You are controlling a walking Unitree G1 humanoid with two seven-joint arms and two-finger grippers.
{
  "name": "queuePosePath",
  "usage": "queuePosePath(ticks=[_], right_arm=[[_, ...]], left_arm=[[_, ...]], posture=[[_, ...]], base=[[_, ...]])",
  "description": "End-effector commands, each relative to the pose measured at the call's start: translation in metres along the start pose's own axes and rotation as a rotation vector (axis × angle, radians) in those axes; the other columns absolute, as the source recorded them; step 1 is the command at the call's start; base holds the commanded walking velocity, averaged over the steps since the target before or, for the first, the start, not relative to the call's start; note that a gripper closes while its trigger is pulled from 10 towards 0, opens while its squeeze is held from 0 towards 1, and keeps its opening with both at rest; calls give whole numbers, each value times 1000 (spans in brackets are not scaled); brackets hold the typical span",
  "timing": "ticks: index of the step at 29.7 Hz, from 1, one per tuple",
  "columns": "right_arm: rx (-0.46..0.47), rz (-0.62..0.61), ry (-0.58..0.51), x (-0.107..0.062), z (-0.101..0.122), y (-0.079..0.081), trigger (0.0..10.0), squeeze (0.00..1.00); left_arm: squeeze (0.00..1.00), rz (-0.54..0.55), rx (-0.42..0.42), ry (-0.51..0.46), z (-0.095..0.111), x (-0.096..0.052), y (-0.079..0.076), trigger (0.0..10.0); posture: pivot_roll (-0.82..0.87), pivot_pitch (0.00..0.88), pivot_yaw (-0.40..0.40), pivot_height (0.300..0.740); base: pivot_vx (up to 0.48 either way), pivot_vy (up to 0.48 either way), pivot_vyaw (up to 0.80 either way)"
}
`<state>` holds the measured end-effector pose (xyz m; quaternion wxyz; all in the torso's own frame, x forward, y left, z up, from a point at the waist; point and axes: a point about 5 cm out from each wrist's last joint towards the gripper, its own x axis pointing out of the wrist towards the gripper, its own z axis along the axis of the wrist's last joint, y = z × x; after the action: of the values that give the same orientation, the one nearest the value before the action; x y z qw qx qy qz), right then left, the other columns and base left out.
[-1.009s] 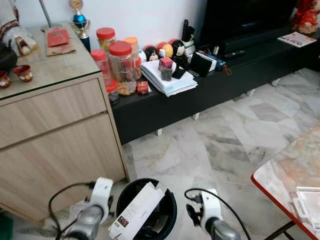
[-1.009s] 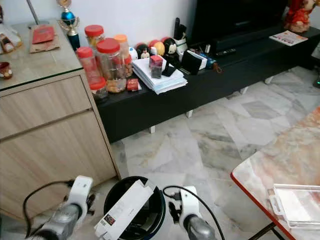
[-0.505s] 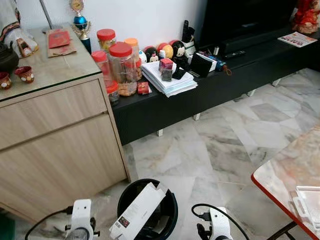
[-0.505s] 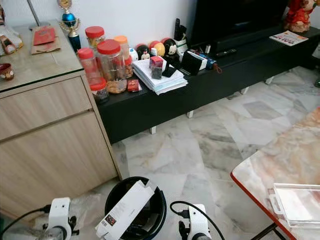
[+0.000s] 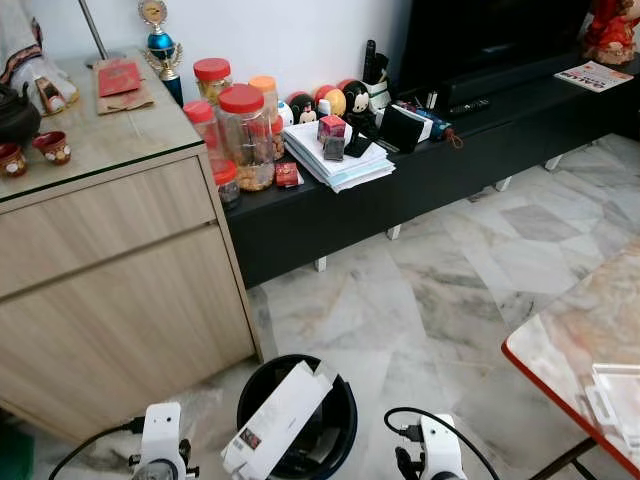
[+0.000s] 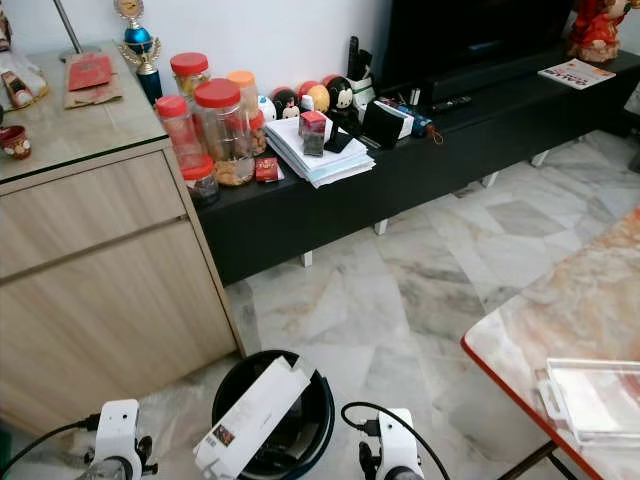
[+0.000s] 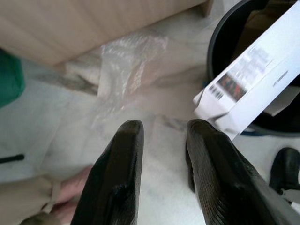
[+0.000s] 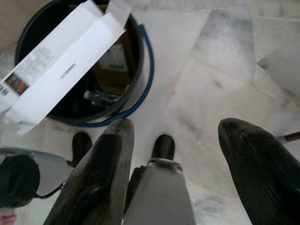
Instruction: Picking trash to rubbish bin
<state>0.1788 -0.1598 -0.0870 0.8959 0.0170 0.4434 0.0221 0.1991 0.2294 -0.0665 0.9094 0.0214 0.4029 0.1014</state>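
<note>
A black round rubbish bin [image 5: 346,425] stands on the marble floor right in front of me. A long white carton [image 5: 281,418] leans out of it over the near rim. Brown cardboard [image 8: 112,61] and a plastic bottle [image 8: 101,97] lie inside. My left gripper [image 7: 164,126] hangs low on the bin's left, open by a narrow gap and empty, above the floor near a crumpled clear plastic wrap [image 7: 124,61]. My right gripper [image 8: 176,126] hangs low on the bin's right, wide open and empty. Both white wrists [image 5: 160,440] [image 5: 435,452] show at the bottom edge.
A light wood cabinet [image 5: 110,270] stands to the left. A black low bench [image 5: 440,175] behind holds jars and papers. A red-edged marble table [image 5: 585,335] with a clear tray [image 5: 620,395] juts in at the right. A green object [image 7: 9,79] sits by the cabinet.
Both arms have dropped and drawn back from beside the bin since a second ago, leaving just the wrists at the bottom edge. The carton stays in the bin.
</note>
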Motion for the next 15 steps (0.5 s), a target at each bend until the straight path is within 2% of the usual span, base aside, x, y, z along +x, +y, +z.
queuePosePath(ticks=[1,15], right_arm=[[12,-2,13,0,-3,2,10000,0],[7,-1,20,-1,-5,2,10000,0]], left_arm=[[0,8,-9,35,-8,-1,4,10000],[0,4,-9,37,-8,-2,3,10000]], posture=[[9,0,14,740],[9,0,11,740]], base=[[-341,0,0],[-317,0,0]])
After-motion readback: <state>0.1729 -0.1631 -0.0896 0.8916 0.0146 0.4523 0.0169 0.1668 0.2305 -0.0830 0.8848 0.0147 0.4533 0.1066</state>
